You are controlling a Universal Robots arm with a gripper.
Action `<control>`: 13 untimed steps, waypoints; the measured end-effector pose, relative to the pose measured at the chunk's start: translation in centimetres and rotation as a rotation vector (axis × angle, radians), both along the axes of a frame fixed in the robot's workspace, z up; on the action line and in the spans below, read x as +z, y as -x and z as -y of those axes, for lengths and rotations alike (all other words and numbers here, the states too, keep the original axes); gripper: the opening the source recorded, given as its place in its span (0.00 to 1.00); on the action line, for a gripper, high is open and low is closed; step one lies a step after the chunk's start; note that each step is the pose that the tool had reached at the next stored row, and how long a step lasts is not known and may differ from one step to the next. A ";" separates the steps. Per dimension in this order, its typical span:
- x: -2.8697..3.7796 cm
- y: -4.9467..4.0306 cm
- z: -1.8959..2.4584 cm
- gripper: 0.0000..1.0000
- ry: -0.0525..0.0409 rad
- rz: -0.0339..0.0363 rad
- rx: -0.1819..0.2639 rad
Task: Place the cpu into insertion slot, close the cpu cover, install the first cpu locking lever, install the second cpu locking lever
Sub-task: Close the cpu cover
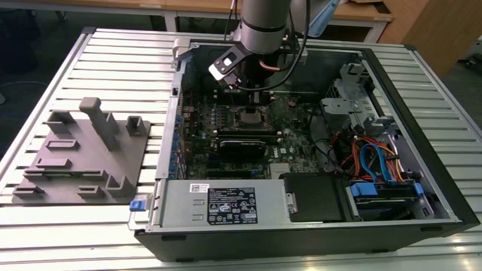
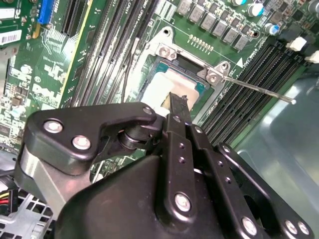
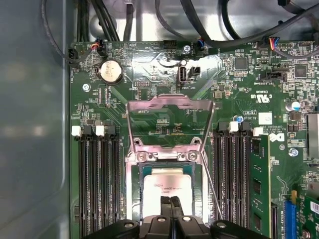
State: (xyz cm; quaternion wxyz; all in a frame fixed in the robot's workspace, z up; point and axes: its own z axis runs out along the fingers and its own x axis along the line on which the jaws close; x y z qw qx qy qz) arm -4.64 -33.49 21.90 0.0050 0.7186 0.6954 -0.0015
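Note:
The cpu (image 3: 167,185) lies in the insertion slot (image 3: 131,191) with its dull silvery top up; the second wrist view shows the cpu (image 2: 162,87) inside the metal-rimmed insertion slot (image 2: 164,51). The cpu cover (image 3: 169,103) is swung open and stands back from the socket. A thin locking lever (image 2: 259,90) sticks out free beside the socket, the lever (image 3: 212,194) slanting along one side. My gripper (image 3: 172,201) is shut with nothing between its fingers, its tips just over the chip's edge; touching or not, I cannot tell. In the exterior view my gripper (image 1: 252,96) hangs over the insertion slot (image 1: 251,117) inside the case.
Black memory slots (image 3: 97,184) flank the socket, with a green memory stick (image 3: 259,184) on one side. A coin battery (image 3: 111,72) and cables (image 3: 239,35) lie beyond the cover. A grey fixture (image 1: 83,158) sits on the slatted table at the exterior view's left. The power supply (image 1: 218,204) takes up the left part of the case front.

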 end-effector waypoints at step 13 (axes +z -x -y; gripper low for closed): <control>0.46 0.00 0.19 0.10 -0.0022 0.0004 0.002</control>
